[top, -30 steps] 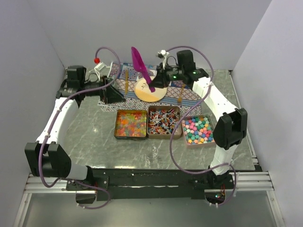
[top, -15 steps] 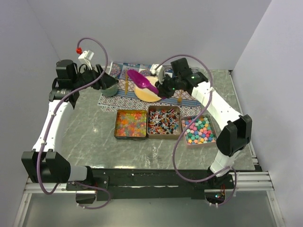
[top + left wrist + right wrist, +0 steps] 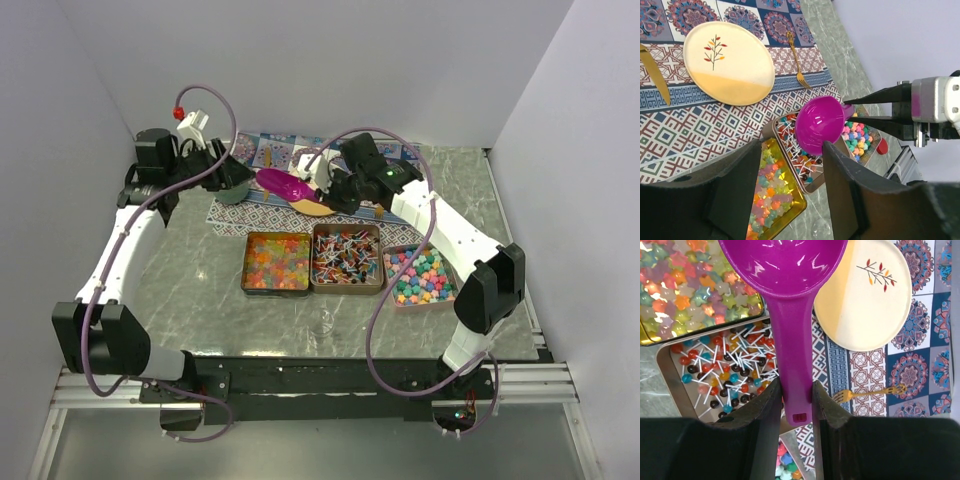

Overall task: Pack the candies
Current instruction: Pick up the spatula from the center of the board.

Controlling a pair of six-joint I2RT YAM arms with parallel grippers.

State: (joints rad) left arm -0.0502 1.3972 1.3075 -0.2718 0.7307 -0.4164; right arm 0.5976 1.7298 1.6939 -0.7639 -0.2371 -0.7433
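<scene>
Right claw is clamping the handle of the purple scoop, bowl hovering at 11 o'clock of the candies. Left claw is gaping, holding nothing.

Pretty clearly a robotics lab rig, not anyone's home. The table is boxed in by plain white walls on three sides (kind of like a photo booth). Along its near edge there's a metal rail frame with two robot arms bolted on, the left arm and the right arm, with purple cables looping off them. The homey stuff reads as staged props. A patterned placemat lies along the far edge with a plate and a gold fork on it. Three trays of candies are lined up mid-table on the marble-look top.
</scene>
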